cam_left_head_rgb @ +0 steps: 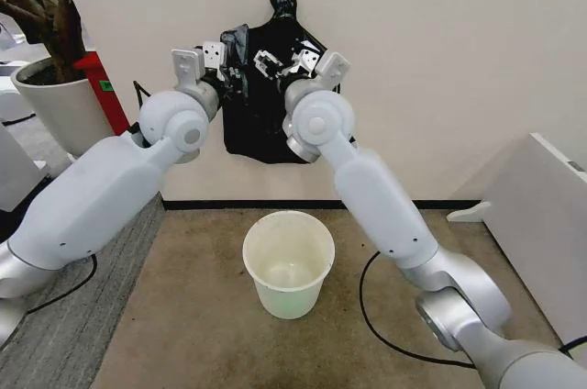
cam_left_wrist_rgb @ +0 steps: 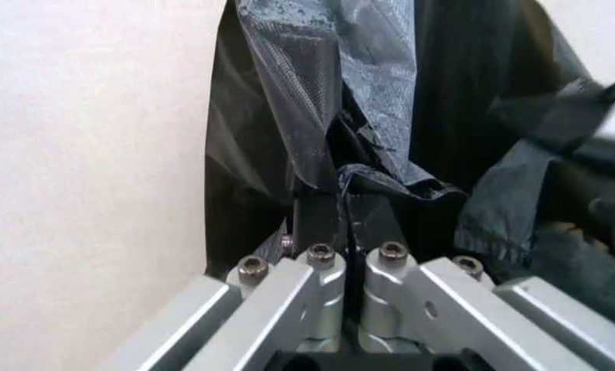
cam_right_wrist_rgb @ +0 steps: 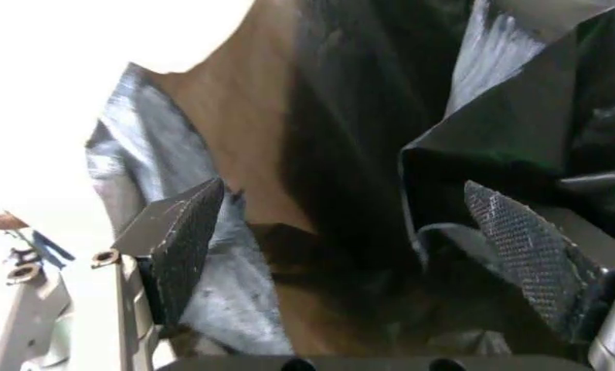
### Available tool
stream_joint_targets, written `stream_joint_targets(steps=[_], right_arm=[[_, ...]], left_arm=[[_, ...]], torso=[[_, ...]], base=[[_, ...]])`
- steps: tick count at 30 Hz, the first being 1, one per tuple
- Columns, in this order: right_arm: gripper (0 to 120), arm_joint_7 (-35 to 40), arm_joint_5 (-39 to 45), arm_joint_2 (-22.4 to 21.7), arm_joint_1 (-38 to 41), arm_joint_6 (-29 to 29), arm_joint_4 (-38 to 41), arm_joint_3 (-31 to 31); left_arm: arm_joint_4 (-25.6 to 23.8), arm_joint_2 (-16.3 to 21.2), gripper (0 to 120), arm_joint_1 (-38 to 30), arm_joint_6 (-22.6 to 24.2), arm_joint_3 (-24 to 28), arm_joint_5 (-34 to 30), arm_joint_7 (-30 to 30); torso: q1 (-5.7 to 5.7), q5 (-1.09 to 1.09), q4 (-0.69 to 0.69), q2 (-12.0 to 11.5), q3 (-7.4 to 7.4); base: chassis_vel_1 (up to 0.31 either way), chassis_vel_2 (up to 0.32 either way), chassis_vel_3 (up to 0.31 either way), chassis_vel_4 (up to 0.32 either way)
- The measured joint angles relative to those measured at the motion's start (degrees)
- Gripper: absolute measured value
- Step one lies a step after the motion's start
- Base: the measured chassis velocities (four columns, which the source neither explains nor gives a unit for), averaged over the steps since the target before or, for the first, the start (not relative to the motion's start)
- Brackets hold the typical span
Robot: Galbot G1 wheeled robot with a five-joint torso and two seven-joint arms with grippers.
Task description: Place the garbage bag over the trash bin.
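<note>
The cream-white trash bin (cam_left_head_rgb: 288, 265) stands upright and empty on the brown floor, below and between my raised arms. A black bundle with a knotted neck (cam_left_head_rgb: 275, 123) hangs on the wall. My left gripper (cam_left_head_rgb: 237, 77) is at the bundle's left edge, and in the left wrist view it (cam_left_wrist_rgb: 346, 209) is shut on a fold of the thin, glossy garbage bag (cam_left_wrist_rgb: 318, 93). My right gripper (cam_left_head_rgb: 268, 66) reaches into the bundle's upper middle. Its fingers (cam_right_wrist_rgb: 184, 232) stand open with crinkled garbage bag plastic (cam_right_wrist_rgb: 514, 100) between and around them.
A large white plant pot (cam_left_head_rgb: 64, 105) with a trunk stands at the left beside a red object (cam_left_head_rgb: 103, 86). White furniture (cam_left_head_rgb: 541, 215) lies at the right. A black cable (cam_left_head_rgb: 367, 306) runs over the floor near the bin.
</note>
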Motion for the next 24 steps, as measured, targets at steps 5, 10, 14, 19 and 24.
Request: stream_joint_targets(steps=[5, 10, 14, 19, 24], right_arm=[[83, 0.0, -1.2, 0.5, 0.4, -0.1, -2.0, 0.0], [83, 0.0, -1.6, 1.2, 1.0, -0.2, -4.7, 0.5], [82, 0.4, -1.6, 1.3, 1.1, -0.2, -5.8, 0.9], [81, 1.8, -1.5, 1.1, 1.4, -0.5, -6.2, 0.9], [79, 3.3, -1.2, 0.9, 2.4, -1.5, -6.0, 0.3]], left_arm=[[-0.4, 0.3, 0, 0.4, 0.0, -0.3, 0.0, 0.2], [-0.6, 0.4, 0, 0.5, 0.0, -0.5, -0.1, 0.3], [-0.6, 0.2, 0, 0.5, 0.0, -0.5, -0.1, 0.3], [-0.6, 0.1, 0, 0.3, 0.0, -0.3, -0.2, 0.2], [-0.7, 0.1, 0, 0.4, 0.0, -0.3, -0.2, 0.2]], torso=[[0.0, 0.0, 0.0, 0.0, 0.0], [0.0, 0.01, -0.01, 0.0, 0.0], [0.0, 0.0, 0.0, 0.0, 0.0], [0.0, 0.01, -0.01, 0.0, 0.0], [0.0, 0.01, 0.0, 0.0, 0.0]], base=[[0.0, 0.0, 0.0, 0.0], [0.0, 0.0, 0.0, 0.0], [0.0, 0.0, 0.0, 0.0], [0.0, 0.0, 0.0, 0.0], [0.0, 0.0, 0.0, 0.0]])
